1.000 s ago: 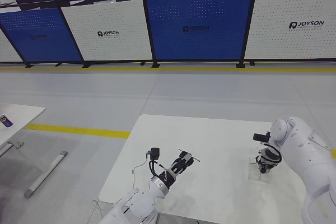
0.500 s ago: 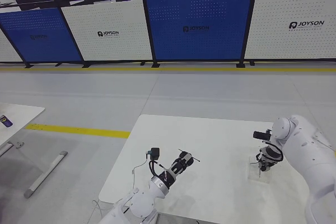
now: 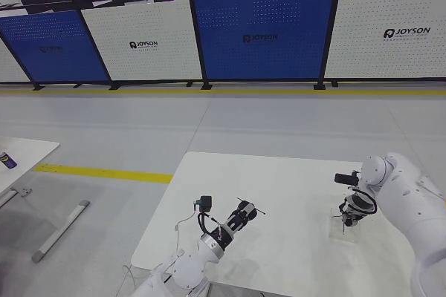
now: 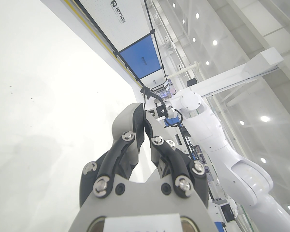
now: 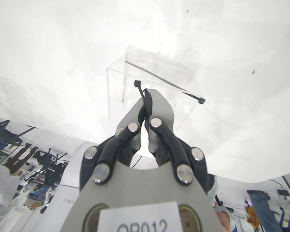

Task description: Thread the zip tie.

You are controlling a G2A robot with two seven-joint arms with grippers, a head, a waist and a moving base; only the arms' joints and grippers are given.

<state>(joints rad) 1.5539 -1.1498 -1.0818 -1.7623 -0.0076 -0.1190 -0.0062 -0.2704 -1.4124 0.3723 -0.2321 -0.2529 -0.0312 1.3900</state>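
My left gripper [image 4: 144, 112] is shut on a thin black zip tie [image 4: 146, 92], whose end pokes out past the fingertips. In the top view it [image 3: 242, 216] hovers over the near-left part of the white table [image 3: 282, 178], with the tie [image 3: 251, 207] sticking out sideways. My right gripper [image 5: 146, 96] is shut on a second black zip tie [image 5: 137, 84], its square head just beyond the tips. It hangs just over a clear acrylic box [image 5: 164, 66] at the table's right [image 3: 340, 229]. A third zip tie [image 5: 174, 86] lies across the box top.
The table's near edge runs close to the left arm, and its right edge lies past the acrylic box. Between the two grippers the white tabletop is bare. A side table with a spray can [image 3: 6, 160] stands far left. Blue and white panels [image 3: 260, 37] close off the back.
The right wrist has shifted slightly over the acrylic box, still holding its tie. The left arm has kept still.
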